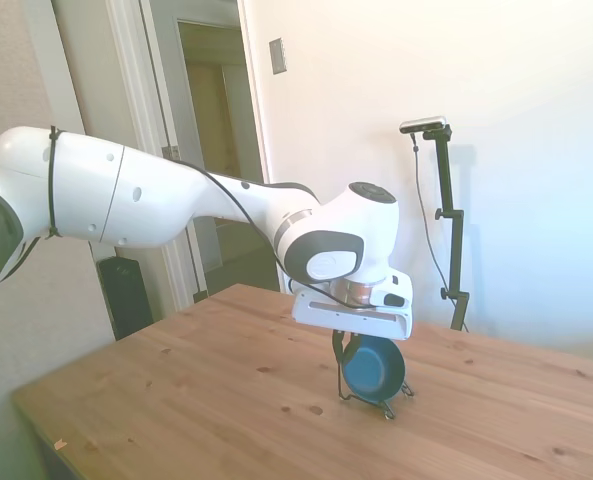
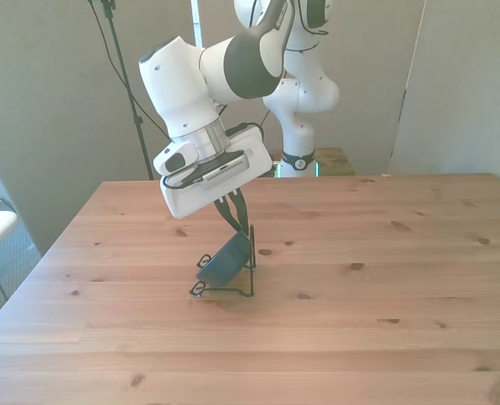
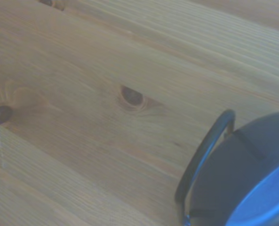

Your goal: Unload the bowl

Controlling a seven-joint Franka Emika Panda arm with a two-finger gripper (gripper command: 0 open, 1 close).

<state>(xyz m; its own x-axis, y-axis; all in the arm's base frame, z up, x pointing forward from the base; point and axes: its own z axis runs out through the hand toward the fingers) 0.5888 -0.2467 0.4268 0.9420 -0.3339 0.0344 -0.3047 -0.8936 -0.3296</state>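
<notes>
The small, smooth dark-blue bowl point(image 1: 373, 367) stood on edge in a thin black wire rack point(image 2: 224, 287) on the wooden table point(image 2: 384, 321). It looked rigid, light, slippery; its upper rim seemed the best hold. The end effector point(image 2: 237, 221) reached that rim; its fingers were closed.

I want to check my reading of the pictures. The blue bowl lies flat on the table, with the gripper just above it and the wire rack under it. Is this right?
Not quite. The bowl does not lie flat: it stands on edge, leaning in the wire rack, as the side view and the front view both show. The rest holds: the gripper is just above it, and the rack is under it on the table.
</notes>
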